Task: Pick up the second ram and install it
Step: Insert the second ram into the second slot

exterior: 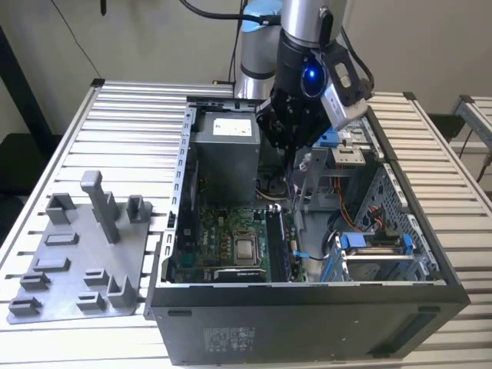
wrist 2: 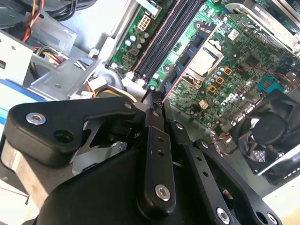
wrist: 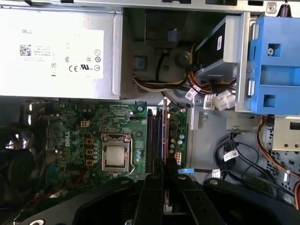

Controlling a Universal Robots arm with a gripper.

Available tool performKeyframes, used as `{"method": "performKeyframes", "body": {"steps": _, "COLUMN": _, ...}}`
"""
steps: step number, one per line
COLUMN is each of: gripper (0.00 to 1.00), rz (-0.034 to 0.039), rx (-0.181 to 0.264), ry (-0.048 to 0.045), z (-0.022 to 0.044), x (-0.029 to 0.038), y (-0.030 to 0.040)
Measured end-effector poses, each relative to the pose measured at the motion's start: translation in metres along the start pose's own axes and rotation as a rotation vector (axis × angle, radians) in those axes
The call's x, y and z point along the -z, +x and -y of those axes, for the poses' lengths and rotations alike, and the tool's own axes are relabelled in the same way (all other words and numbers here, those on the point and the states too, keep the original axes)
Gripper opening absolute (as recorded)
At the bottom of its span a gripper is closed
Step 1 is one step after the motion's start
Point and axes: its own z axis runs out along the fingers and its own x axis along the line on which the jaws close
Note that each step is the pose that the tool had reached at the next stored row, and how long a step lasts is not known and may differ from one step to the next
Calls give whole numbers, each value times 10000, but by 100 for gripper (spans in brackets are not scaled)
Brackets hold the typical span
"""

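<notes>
our end effector (wrist: 164, 174) sits inside the open computer case (exterior: 307, 323), its fingers drawn together on a thin dark strip seen edge-on. We judge that strip to be the second ram (exterior: 290, 183), so the end effector is gripping it, not hanging empty.

in the exterior view the second ram shows as a narrow line directly under the end effector, raised above the board and not yet seated. the relation that matters is alignment. its long axis runs the same way as the memory slots (wrist: 154, 140), and in the first wrist view the fingertips lie over the edge of that slot bank, on the side away from the cpu socket (wrist: 115, 154). the slots lie straight beneath the held stick, not off to one side. we cannot tell which slot it is over, nor whether any slot is already filled.

around them spreads the green motherboard (wrist: 70, 136), with the power supply (wrist: 56, 47) beyond one end of the slots and a blue drive bracket (wrist: 274, 61) off to the side. outside the case, toward the exterior view's left, a grey holder tray (exterior: 77, 261) rests on the slatted surface (exterior: 131, 131), well apart from the work.
</notes>
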Motion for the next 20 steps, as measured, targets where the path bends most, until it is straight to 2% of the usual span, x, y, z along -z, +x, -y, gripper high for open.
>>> {"method": "performKeyframes", "body": {"steps": 14, "gripper": 14, "rz": -105, "rx": 16, "ry": -2, "z": 120, "x": -245, "y": 9}}
{"method": "performKeyframes", "body": {"steps": 20, "gripper": 14, "rz": -135, "rx": 19, "ry": -2, "z": 134, "x": -348, "y": 27}}
